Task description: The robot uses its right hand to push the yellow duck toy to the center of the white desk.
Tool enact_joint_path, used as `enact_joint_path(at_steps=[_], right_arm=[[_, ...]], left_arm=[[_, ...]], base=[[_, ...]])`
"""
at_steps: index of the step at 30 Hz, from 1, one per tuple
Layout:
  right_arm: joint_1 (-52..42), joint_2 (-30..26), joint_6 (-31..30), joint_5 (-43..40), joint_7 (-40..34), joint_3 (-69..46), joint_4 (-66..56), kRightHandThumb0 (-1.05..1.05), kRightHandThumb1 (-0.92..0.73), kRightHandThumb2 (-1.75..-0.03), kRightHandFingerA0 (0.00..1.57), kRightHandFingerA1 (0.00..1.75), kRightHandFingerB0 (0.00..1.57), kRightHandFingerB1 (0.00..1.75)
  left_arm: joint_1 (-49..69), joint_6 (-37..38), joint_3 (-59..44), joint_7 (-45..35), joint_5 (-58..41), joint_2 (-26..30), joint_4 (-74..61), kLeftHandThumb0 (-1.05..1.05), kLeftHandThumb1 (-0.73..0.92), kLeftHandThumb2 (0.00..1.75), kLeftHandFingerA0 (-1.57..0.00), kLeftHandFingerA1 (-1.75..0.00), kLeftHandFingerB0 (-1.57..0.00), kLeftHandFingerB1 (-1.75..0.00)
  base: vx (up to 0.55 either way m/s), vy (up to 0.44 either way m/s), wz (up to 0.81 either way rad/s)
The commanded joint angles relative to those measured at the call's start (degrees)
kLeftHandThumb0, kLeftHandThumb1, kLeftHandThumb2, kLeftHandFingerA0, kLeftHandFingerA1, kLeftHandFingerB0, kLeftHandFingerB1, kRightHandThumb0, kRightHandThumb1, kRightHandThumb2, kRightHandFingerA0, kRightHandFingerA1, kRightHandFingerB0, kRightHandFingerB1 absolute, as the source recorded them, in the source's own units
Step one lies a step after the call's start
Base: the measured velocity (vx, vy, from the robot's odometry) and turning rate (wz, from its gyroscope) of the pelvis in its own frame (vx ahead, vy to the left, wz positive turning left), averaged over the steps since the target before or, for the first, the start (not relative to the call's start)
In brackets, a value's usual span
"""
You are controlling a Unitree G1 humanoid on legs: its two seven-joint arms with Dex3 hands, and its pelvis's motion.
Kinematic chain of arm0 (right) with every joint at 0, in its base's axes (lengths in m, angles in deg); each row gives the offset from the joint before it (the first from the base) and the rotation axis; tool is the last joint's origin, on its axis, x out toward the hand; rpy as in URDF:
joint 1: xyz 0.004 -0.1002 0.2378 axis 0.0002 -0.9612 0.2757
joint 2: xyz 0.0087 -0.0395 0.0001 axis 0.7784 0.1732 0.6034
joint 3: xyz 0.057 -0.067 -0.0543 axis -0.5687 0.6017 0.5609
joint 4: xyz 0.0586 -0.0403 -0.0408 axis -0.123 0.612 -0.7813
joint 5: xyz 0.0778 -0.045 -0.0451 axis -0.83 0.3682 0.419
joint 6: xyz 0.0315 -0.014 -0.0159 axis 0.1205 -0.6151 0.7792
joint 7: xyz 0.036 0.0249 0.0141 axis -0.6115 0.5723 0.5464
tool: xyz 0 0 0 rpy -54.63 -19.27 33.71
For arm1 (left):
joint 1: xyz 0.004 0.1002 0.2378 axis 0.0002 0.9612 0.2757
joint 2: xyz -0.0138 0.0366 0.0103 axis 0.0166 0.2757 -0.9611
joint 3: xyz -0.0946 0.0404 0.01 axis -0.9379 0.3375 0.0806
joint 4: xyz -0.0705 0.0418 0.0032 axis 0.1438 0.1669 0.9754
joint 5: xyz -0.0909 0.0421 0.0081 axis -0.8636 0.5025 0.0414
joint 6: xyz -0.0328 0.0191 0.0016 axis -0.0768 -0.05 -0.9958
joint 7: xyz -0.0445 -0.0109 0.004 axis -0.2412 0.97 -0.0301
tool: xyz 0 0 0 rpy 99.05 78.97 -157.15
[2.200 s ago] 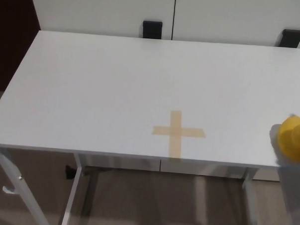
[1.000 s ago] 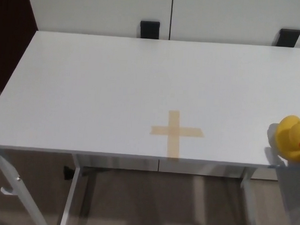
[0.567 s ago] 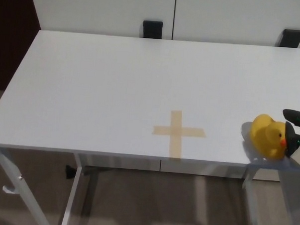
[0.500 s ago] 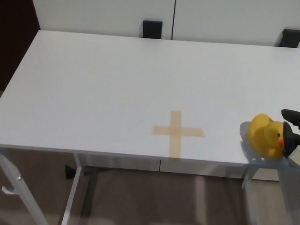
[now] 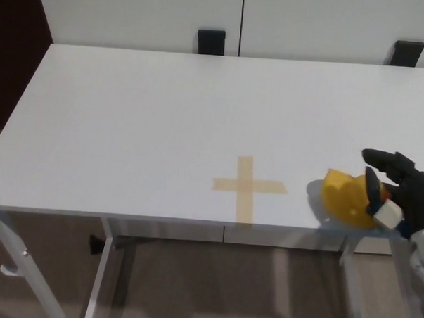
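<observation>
You've got the right hand (image 5: 401,190) at the bench's (image 5: 129,127) right end, near the front edge, pressed against the right side of the yellow duck toy (image 5: 347,198). Fingers (image 5: 384,161) are spread and held up above the duck's right side, not wrapped around it, so it's an unclenched hand in contact, holding nothing. A pale block at the wrist sits against the duck's right side.

The duck is on the bench close to the front edge, upright and turned right toward the hand so its rounded body faces you; you can't make out the beak.

The tan tape cross (image 5: 248,187) lies left of the duck, also close to the front edge, with a strip of bare white top between them. The duck isn't touching the cross.

Your left hand doesn't show.

Along the bench's far edge, two black brackets (image 5: 211,41) stand against the white wall panels. The rest of the top is bare.
</observation>
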Motion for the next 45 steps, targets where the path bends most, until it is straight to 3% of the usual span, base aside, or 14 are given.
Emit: enact_joint_path(at_steps=[1,3,4,5,6,10,11,13,14,19,28,30,31,45], right_arm=[[-1.3,4.6,-3.6,-0.8,-3.3,-0.6,-0.7,-0.76,-0.92,-0.71,0.24,0.51,0.26,0.39],[-1.3,4.6,-3.6,-0.8,-3.3,-0.6,-0.7,-0.76,-0.92,-0.71,0.24,0.51,0.26,0.39],[-2.4,8.1,-2.5,-1.9,-6.7,-2.3,-1.7,-0.75,-0.72,-1.13,0.0,0.45,0.08,0.43],[-2.7,8.9,-2.1,-1.5,-7.6,-2.7,-2.0,-0.75,-0.72,-1.13,0.0,0.45,0.08,0.43],[-2.5,9.5,-2.3,-1.0,-8.7,-2.7,-1.8,-0.92,-0.82,-1.18,0.0,0.18,0.05,0.25],[-1.6,11.8,-1.8,1.5,-14.5,-2.2,-1.2,-0.94,-0.83,-1.18,0.0,0.15,0.12,0.11],[-1.2,12.2,-1.8,2.6,-16.4,-1.7,-0.9,-0.85,-0.92,-0.86,0.0,0.0,0.0,0.2],[-0.8,12.6,-1.8,3.7,-18.2,-1.2,-0.5,-0.85,-0.92,-0.86,0.0,0.0,0.0,0.2],[-0.1,13.6,-2.2,5.6,-22.1,-0.2,-0.2,-1.03,-0.9,-1.21,0.0,0.15,0.0,0.0],[0.0,15.0,-2.8,10.3,-30.6,2.6,1.0,-1.05,-0.92,-1.24,0.0,0.21,0.0,0.05],[1.2,16.8,-2.2,11.9,-35.7,4.3,2.8,-1.05,-0.91,-1.22,0.0,0.2,0.0,0.04],[2.7,17.6,-1.4,11.4,-37.1,4.0,3.8,-1.05,-0.9,-1.2,0.0,0.19,0.0,0.03],[3.6,18.1,-1.1,11.5,-37.3,4.2,4.2,-1.05,-0.89,-1.21,0.0,0.2,0.0,0.05],[9.4,22.1,2.1,9.1,-30.5,5.3,5.9,-1.05,-0.87,-1.19,0.0,0.19,0.0,0.05]], left_arm=[[0.8,0.8,0.5,0.5,0.7,0.3,-0.1,-0.22,0.67,0.6,-0.76,-0.75,-0.8,-0.55],[0.8,0.8,0.5,0.5,0.7,0.3,-0.1,-0.22,0.67,0.6,-0.76,-0.75,-0.8,-0.55],[1.2,0.9,0.6,0.3,0.7,-0.1,-0.1,-0.23,0.66,0.59,-0.77,-0.66,-0.8,-0.53],[1.3,0.9,0.6,0.3,0.6,-0.1,-0.1,-0.23,0.66,0.59,-0.77,-0.66,-0.8,-0.53],[1.4,1.0,0.5,0.2,0.5,-0.1,0.0,-0.21,0.65,0.61,-0.76,-0.71,-0.81,-0.56],[1.4,1.0,0.7,0.2,0.7,-0.3,-0.1,-0.21,0.64,0.61,-0.75,-0.67,-0.81,-0.57],[1.4,1.1,0.7,0.0,0.6,-0.3,-0.1,-0.22,0.65,0.61,-0.73,-0.66,-0.82,-0.58],[1.5,1.2,0.6,-0.1,0.5,-0.3,-0.2,-0.22,0.65,0.61,-0.73,-0.66,-0.82,-0.58],[1.5,1.5,0.5,0.2,0.5,-0.3,0.1,-0.21,0.65,0.62,-0.73,-0.68,-0.84,-0.59],[2.7,2.2,0.9,0.7,0.8,-1.3,0.0,-0.2,0.66,0.67,-0.75,-0.79,-0.83,-0.63],[2.7,1.5,0.2,1.2,0.1,-2.4,0.3,-0.22,0.66,0.64,-0.77,-0.9,-0.85,-0.64],[2.6,1.6,0.5,1.3,0.4,-2.6,0.2,-0.22,0.66,0.58,-0.76,-0.74,-0.87,-0.62],[2.6,1.8,0.8,1.3,0.7,-2.7,0.1,-0.19,0.65,0.68,-0.78,-0.75,-0.83,-0.63],[1.9,2.2,1.9,1.0,1.1,-3.2,0.2,-0.19,0.66,0.68,-0.83,-0.8,-0.83,-0.61]], base=[[0.0,0.0,0.0],[0.0,0.0,0.0],[0.0,0.0,0.0],[0.0,0.0,0.0],[0.0,0.0,0.0],[0.0,0.0,0.0],[0.0,0.0,0.0],[0.0,0.0,0.0],[0.0,0.0,0.0],[0.0,0.0,0.0],[0.0,0.0,0.0],[0.0,0.0,0.0],[0.0,0.0,0.0],[0.0,0.0,0.0]])
